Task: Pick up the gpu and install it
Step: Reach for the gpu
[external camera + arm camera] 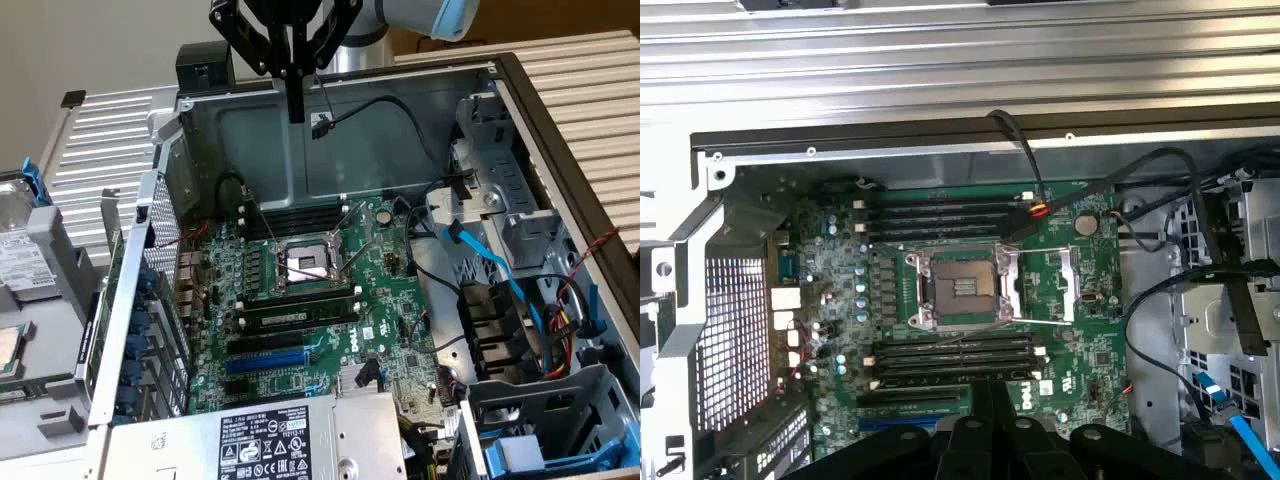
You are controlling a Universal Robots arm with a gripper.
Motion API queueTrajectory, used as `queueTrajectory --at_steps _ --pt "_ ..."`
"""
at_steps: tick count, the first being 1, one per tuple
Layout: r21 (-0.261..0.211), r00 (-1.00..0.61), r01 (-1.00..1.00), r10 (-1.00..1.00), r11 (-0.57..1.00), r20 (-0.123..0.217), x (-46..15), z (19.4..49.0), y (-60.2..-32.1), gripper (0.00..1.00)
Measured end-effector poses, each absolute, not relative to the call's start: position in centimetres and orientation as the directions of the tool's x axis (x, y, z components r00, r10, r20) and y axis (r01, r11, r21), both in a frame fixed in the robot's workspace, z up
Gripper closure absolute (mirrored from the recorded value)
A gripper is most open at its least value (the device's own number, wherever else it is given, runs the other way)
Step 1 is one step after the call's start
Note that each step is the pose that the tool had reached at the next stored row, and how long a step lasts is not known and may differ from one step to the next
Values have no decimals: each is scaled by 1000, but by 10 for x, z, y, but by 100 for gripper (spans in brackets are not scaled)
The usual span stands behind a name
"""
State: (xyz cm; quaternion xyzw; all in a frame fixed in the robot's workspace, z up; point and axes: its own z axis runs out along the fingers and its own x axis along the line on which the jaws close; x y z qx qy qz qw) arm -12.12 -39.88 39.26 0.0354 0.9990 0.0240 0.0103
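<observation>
Only the exterior view shows the power supply (265, 440) beside the motherboard (330, 300).

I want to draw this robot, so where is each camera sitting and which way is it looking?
Exterior view: off the arm, above and outside the open grey metal computer case, looking down into it; the black gripper hangs over the case's far wall.
Wrist view: on the wrist, high above the case, looking down; black gripper parts show at one edge.
Shared: the large green motherboard with its square silver processor socket. The gpu shows in neither.
</observation>
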Motion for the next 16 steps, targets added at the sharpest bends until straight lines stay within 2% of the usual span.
queueTrajectory --at_steps 16 --pt "49 -997 70 71 996 -19 -125 393 -399 89"
